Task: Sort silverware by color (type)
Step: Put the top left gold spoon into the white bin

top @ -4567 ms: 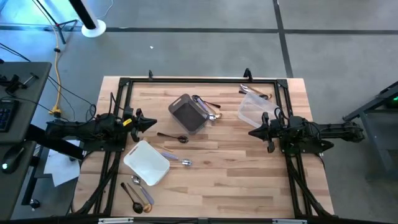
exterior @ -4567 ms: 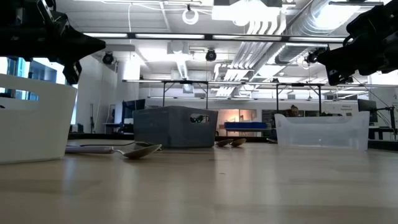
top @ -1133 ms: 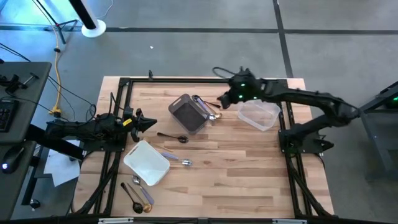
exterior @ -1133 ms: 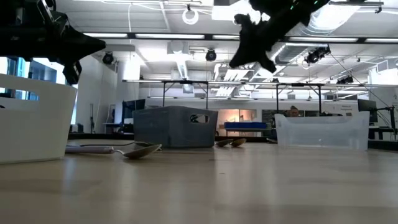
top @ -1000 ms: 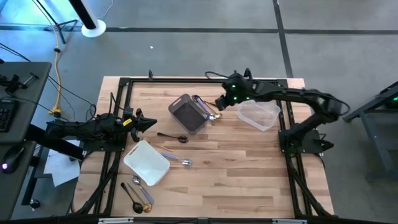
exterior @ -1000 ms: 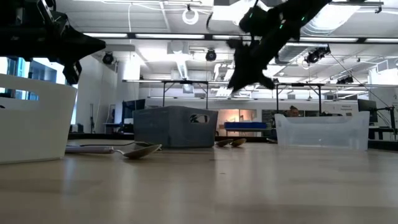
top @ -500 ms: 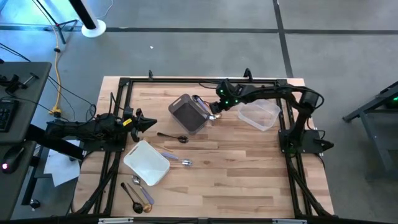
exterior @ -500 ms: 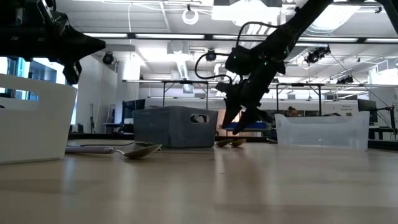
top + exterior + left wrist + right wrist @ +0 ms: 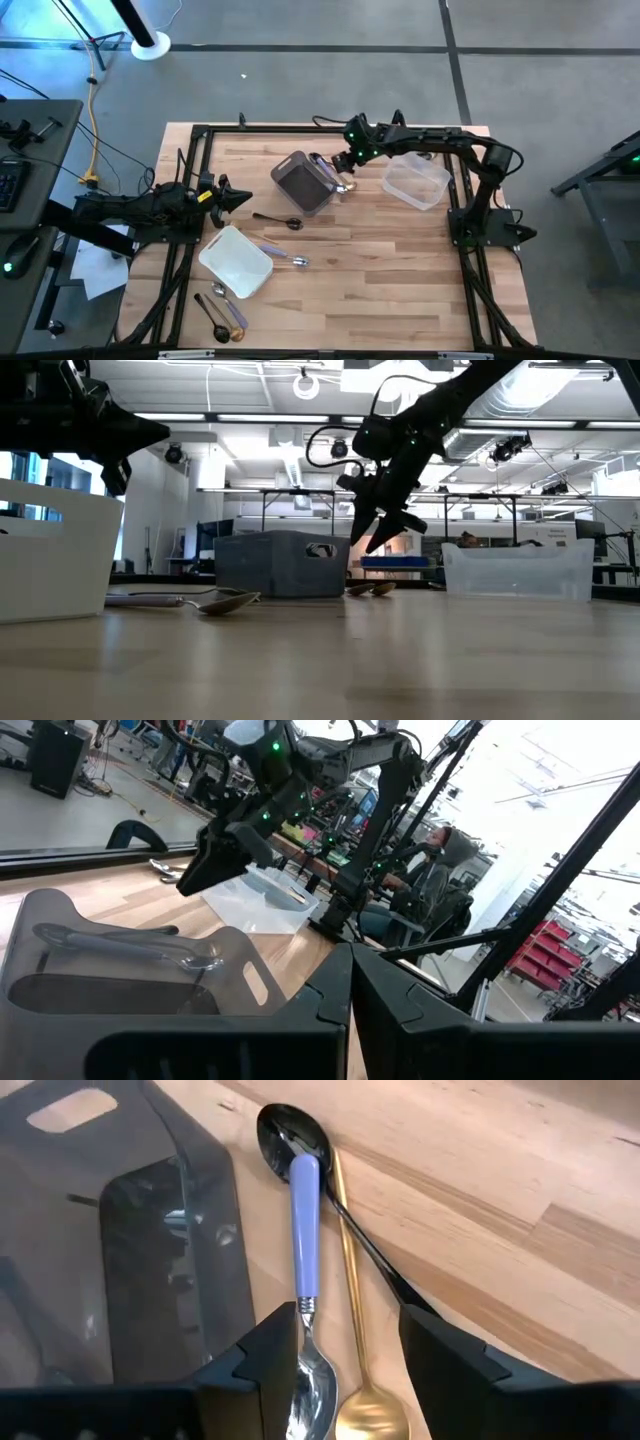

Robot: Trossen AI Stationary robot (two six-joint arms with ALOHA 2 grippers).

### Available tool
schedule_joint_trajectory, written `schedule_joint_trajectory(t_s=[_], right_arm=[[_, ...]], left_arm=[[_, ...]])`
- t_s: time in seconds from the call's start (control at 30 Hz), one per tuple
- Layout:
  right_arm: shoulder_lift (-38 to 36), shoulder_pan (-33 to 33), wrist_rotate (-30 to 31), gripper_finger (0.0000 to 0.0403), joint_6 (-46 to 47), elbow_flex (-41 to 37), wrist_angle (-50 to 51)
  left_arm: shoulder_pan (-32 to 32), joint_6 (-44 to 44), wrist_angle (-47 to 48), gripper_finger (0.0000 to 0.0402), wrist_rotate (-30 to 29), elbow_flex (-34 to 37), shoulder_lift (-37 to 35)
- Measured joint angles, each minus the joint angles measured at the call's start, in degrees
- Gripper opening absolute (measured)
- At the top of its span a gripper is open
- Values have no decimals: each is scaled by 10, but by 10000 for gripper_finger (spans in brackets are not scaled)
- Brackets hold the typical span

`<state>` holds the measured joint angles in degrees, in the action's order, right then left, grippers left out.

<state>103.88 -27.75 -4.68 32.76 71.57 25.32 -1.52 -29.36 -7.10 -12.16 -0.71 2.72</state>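
Three utensils under the right end effector (image 9: 345, 1355), pick-up about to start

Fingers spread and empty, it hangs above a lilac-handled spoon (image 9: 304, 1280), a gold spoon (image 9: 350, 1290) and a black spoon (image 9: 300, 1142) lying bunched on the tabletop (image 9: 400, 260) just beside the grey bin (image 9: 303, 183) (more silverware rests inside the bin). By my reading, the step in hand is the approach to this cluster. The next move calls for lowering over a single handle, probably the gold one centred between the fingers, without pinching its touching neighbours. The left end effector (image 9: 238, 196) waits pressed together by the white tray (image 9: 236, 262); other pieces lie near that tray.
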Motion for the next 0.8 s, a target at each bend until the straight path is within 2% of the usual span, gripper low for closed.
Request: schedule_joint_trajectory(t_s=[0.4,0.8], right_arm=[[54,30,13,161,58,0,-2],[93,49,32,161,62,0,11]], left_arm=[[0,0,0,1,0,0,0],[0,0,0,1,0,0,0]])
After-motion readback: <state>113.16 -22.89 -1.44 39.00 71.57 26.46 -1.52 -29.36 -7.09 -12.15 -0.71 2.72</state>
